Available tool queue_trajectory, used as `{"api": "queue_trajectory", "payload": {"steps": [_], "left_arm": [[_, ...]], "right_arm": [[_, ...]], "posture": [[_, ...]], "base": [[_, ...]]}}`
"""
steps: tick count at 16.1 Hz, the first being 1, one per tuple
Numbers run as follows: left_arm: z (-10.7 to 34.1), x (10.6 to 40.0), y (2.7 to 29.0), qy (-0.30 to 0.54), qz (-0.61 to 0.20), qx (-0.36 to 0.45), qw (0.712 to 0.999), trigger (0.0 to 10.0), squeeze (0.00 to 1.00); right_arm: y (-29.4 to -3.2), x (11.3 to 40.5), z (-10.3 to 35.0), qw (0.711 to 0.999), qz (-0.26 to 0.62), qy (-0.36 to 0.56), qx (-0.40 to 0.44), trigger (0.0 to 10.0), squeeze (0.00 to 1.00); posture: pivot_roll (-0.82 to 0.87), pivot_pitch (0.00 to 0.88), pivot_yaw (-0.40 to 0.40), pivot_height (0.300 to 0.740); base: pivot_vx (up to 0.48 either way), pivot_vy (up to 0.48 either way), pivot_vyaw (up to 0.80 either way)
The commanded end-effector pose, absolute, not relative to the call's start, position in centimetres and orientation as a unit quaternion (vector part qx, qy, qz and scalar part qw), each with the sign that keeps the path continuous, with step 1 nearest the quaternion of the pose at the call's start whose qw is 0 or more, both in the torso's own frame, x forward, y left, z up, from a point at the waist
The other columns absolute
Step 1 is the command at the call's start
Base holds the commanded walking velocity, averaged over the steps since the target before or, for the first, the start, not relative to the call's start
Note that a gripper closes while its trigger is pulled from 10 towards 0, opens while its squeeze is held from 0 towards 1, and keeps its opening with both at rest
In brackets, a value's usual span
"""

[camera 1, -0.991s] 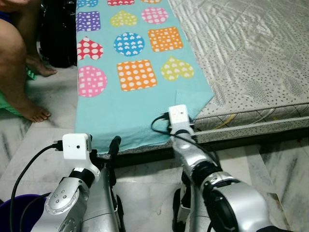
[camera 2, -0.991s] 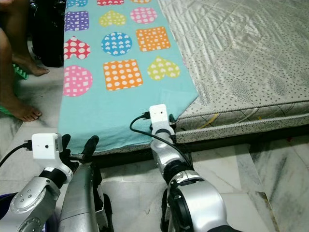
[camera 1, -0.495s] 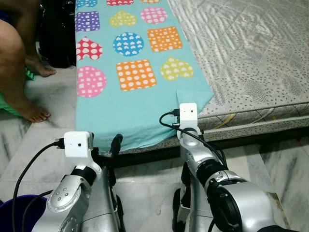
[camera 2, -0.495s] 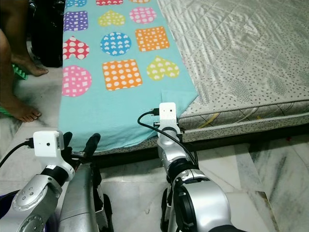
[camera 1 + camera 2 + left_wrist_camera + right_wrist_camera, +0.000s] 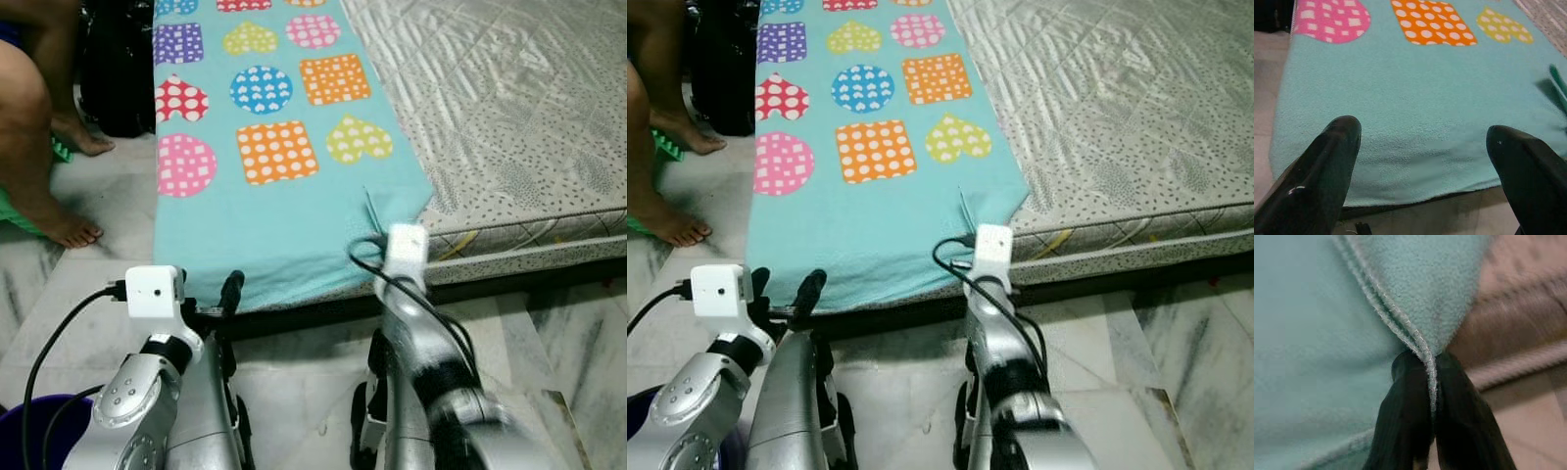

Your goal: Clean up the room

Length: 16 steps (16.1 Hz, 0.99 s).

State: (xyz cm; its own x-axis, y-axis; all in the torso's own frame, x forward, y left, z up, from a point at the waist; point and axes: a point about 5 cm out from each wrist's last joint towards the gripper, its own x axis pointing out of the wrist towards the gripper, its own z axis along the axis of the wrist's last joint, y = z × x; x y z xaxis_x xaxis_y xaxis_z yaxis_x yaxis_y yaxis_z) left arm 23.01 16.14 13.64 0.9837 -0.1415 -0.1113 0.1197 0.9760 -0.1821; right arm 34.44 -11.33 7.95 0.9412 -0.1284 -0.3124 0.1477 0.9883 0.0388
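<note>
So the teal blanket with the dotted hearts and squares lies flat along the left side of the mattress, its near edge hanging over the front. The right gripper has its fingers pinched together on the blanket's near right corner; the arm looks blurred from the head views. The left gripper hangs at the near edge with its fingers wide apart, touching nothing. A person's bare feet rest on the floor at left.

- Marble floor, white veined with grey.
- Low mattress in a grey dotted, quilted cover.
- A person's bare feet rest on the floor.
</note>
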Motion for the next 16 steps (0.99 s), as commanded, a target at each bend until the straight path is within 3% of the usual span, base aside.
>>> {"api": "queue_trajectory", "payload": {"steps": [1,3,4,5,9,10,13,16], "left_arm": [[13.1,22.8,16.4,0.074,-0.061,-0.093,0.991,10.0,0.0],[12.9,22.9,16.5,0.079,-0.061,-0.1,0.99,10.0,0.0],[12.8,23.0,16.4,0.081,-0.062,-0.103,0.989,10.0,0.0],[12.8,23.1,16.3,0.081,-0.064,-0.104,0.989,10.0,0.0],[12.7,23.4,16.1,0.082,-0.07,-0.105,0.989,10.0,0.0],[12.7,23.4,16.1,0.083,-0.071,-0.105,0.989,10.0,0.0],[12.6,23.4,16.4,0.086,-0.069,-0.1,0.989,10.0,0.0],[12.7,23.6,16.5,0.083,-0.067,-0.098,0.989,10.0,0.0]], "right_arm": [[-11.4,34.0,8.0,0.982,-0.071,0.167,0.045,0.0,0.0],[-12.1,32.5,7.9,0.977,-0.076,0.187,0.065,0.5,0.0],[-12.2,31.8,7.7,0.975,-0.071,0.199,0.071,2.2,0.0],[-12.0,31.4,7.5,0.973,-0.063,0.208,0.075,10.0,0.0],[-11.8,29.8,7.4,0.969,-0.039,0.231,0.073,10.0,0.0],[-11.8,29.7,7.4,0.968,-0.038,0.236,0.076,10.0,1.0],[-11.5,29.5,7.4,0.969,-0.019,0.24,0.06,10.0,1.0],[-11.3,30.3,9.1,0.98,0.003,0.188,0.059,10.0,1.0]], "posture": [[0.09,0.284,-0.002,0.54],[0.07,0.277,0.006,0.54],[0.06,0.275,0.009,0.54],[0.06,0.271,0.011,0.54],[0.06,0.258,0.014,0.54],[0.06,0.257,0.014,0.54],[0.06,0.252,0.013,0.54],[0.06,0.246,0.014,0.54]], "base": [[0.0,0.0,0.0],[0.0,0.0,0.0],[0.0,0.0,0.0],[0.0,0.0,0.0],[0.0,0.0,0.0],[0.0,0.0,0.0],[0.0,0.0,0.0],[0.0,0.0,0.0]]}}
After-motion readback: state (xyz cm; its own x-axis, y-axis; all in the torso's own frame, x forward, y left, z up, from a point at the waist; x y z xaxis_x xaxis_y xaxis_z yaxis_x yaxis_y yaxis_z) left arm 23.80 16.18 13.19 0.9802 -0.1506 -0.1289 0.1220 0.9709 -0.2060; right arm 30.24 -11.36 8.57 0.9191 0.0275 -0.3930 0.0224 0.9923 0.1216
